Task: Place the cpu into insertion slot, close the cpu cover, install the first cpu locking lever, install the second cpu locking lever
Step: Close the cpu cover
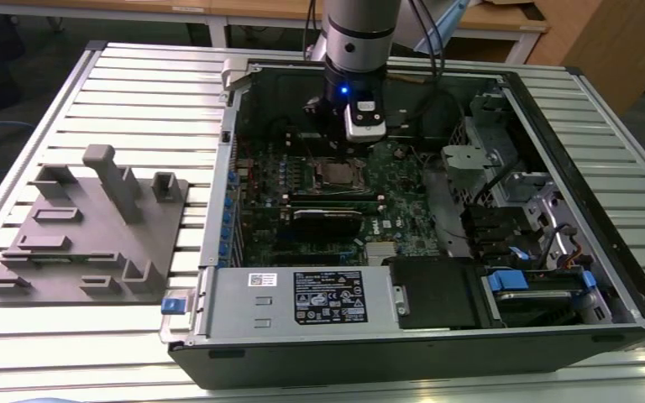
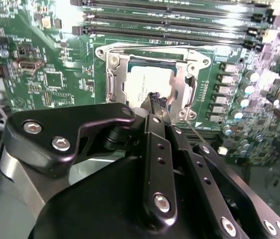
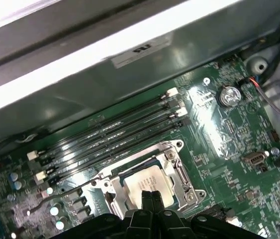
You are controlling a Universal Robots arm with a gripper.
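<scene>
Underneath everything: a slatted metal bench (image 1: 132,84). On it, toward the exterior view's right, an open computer case (image 1: 412,348), laid on its side. At the exterior view's left, well apart from the case, a grey fixture block (image 1: 87,243) with upright pegs.

Inside the case, along the near wall, a grey labelled power-supply box (image 1: 289,298). Beyond it, a green circuit board (image 1: 406,210). Down into the far half of the case from above: the arm (image 1: 356,34).

At the arm's tip, the end effector (image 3: 147,195), fingers pressed together, directly over the socket area. Touching the parts below or just clear of them: impossible to tell.

On the board, just beside the long black memory slots (image 3: 110,134), the insertion slot (image 1: 339,175). Flat over the slot, the cpu cover (image 3: 174,164), a silvery frame around the chip. Seated in the slot and showing through the cover's window, the cpu (image 2: 140,82), dull silver top facing up.
</scene>
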